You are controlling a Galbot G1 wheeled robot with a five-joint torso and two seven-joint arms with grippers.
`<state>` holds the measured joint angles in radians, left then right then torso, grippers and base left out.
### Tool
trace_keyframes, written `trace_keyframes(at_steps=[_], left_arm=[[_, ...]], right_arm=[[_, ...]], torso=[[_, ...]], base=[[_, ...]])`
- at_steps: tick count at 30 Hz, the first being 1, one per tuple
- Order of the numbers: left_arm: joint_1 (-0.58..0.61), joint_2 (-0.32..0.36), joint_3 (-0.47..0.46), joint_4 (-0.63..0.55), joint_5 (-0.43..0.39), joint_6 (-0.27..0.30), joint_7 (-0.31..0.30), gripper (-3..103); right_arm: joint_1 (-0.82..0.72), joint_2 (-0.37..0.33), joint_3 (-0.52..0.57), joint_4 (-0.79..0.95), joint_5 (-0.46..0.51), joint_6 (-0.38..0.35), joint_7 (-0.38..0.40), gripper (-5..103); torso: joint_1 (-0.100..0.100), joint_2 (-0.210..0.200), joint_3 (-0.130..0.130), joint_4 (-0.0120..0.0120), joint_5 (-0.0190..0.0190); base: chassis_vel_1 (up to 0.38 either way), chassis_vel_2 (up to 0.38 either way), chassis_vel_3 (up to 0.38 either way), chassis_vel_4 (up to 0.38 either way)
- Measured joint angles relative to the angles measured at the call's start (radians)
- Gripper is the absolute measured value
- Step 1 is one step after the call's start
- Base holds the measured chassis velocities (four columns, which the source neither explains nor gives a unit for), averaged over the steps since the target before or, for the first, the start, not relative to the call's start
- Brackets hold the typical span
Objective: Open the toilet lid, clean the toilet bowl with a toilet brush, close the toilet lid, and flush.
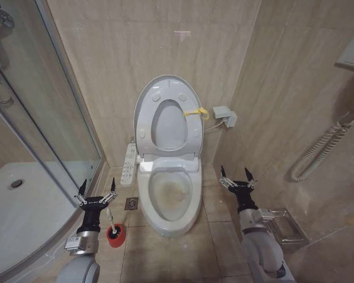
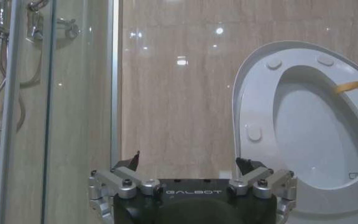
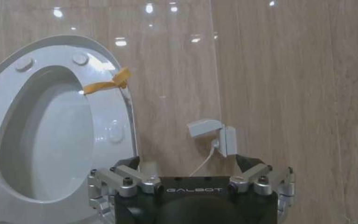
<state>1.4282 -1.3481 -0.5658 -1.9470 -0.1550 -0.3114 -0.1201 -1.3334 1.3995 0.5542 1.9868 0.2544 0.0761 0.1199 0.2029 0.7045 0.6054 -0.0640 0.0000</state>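
Observation:
The toilet lid [image 1: 168,127] stands raised against the back wall with the ring seat [image 1: 145,118] up in front of it, and a yellow strap [image 1: 196,112] hangs at its edge. Below it the toilet bowl [image 1: 171,197] lies uncovered, stained yellowish-brown inside. The toilet brush [image 1: 115,234] stands in its red holder on the floor left of the bowl. My left gripper [image 1: 97,191] hovers open just above the brush, holding nothing. My right gripper [image 1: 236,177] is open beside the bowl's right side. The raised lid [image 2: 316,126] and strap [image 3: 107,82] also appear in the wrist views.
A glass shower enclosure with a white tray [image 1: 17,206] fills the left. A long button panel [image 1: 129,164] hangs left of the toilet, with a floor drain [image 1: 132,204] below it. A wall box [image 1: 224,115], a hose [image 1: 318,150] and a metal fixture [image 1: 283,227] are on the right.

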Motion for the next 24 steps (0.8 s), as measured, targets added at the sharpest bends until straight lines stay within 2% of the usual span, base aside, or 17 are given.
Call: trace_keyframes(at_steps=[24], left_arm=[[0.0,0.0,0.0,0.0,0.0,0.0,0.0,100]], right_arm=[[0.0,0.0,0.0,0.0,0.0,-0.001,0.001,100]], torso=[[0.0,0.0,0.0,0.0,0.0]], base=[[0.0,0.0,0.0,0.0]])
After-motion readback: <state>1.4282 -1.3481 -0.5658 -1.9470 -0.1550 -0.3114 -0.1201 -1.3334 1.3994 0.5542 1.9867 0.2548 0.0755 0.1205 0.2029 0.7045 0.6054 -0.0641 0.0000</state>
